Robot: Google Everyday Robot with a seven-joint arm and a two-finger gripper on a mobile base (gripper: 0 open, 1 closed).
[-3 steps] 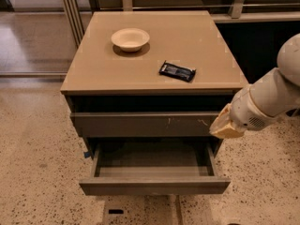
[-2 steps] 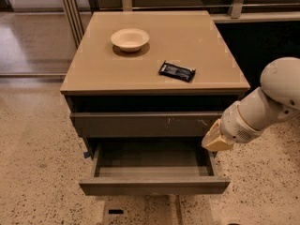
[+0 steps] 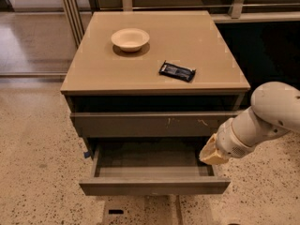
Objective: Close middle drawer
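Observation:
The middle drawer [image 3: 154,186] is the wide, shallow olive-grey one with a plain front. It stands pulled well out of the cabinet, and its inside [image 3: 150,156] is empty. Above it is the taller drawer front with pale scratch marks [image 3: 154,124], pushed in further. My gripper [image 3: 213,154] is tan-tipped on a white arm [image 3: 262,121]. It hangs at the right side of the open drawer, just over its right wall near the front corner. I cannot tell whether it touches the drawer.
On the tan cabinet top [image 3: 93,74] are a cream bowl [image 3: 130,39] and a black wrapped bar [image 3: 177,71]. The floor is speckled. A metal post [image 3: 70,13] stands at the back left, a dark area at the right, and a bit of blue tape [image 3: 86,153] by the drawer's left.
My gripper has moved down and to the left, from beside the scratched drawer front to the right side of the open middle drawer. The drawer has not moved.

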